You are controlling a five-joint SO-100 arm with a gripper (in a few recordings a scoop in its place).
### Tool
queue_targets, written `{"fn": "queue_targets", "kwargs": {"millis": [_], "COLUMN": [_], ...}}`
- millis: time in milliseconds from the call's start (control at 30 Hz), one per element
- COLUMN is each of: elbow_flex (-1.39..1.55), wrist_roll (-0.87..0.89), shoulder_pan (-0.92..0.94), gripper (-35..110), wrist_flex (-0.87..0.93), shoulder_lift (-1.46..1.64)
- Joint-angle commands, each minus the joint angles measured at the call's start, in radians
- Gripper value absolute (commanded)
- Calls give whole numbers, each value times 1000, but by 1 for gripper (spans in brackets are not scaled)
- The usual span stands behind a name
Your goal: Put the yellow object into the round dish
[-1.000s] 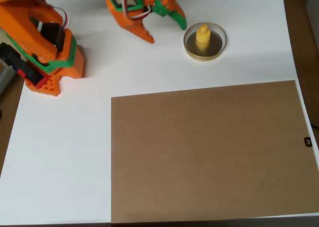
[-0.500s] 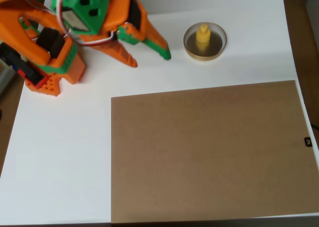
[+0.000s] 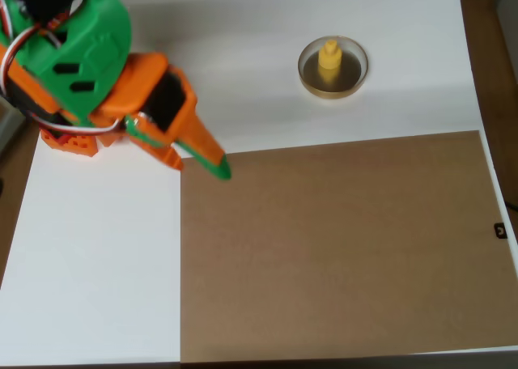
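Gripper [image 3: 201, 163] has swung away from the dish to the left side of the overhead view, now over the top-left corner of the brown board [image 3: 340, 248], fingers open, holding nothing. Yellow object [image 3: 329, 59] stands upright inside the round dish [image 3: 333, 89], unchanged, near the white table's [image 3: 97, 264] top edge, well apart from the gripper.

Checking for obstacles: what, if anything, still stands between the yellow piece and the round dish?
Nothing visible does. The small yellow plastic piece already stands upright inside the shallow round tan-rimmed dish. The orange-and-green gripper is apart from both, at the brown board's corner.
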Motion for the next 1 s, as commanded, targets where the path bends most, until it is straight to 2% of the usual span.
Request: {"fn": "queue_targets", "kwargs": {"millis": [0, 400, 633, 967], "elbow_flex": [28, 201, 377, 488], "wrist_roll": [-6, 37, 81, 98], "shoulder_pan": [64, 281, 301, 351], "gripper": [22, 22, 20, 20], "wrist_flex": [-35, -219, -318, -434], "shoulder_lift": [66, 175, 393, 440]}}
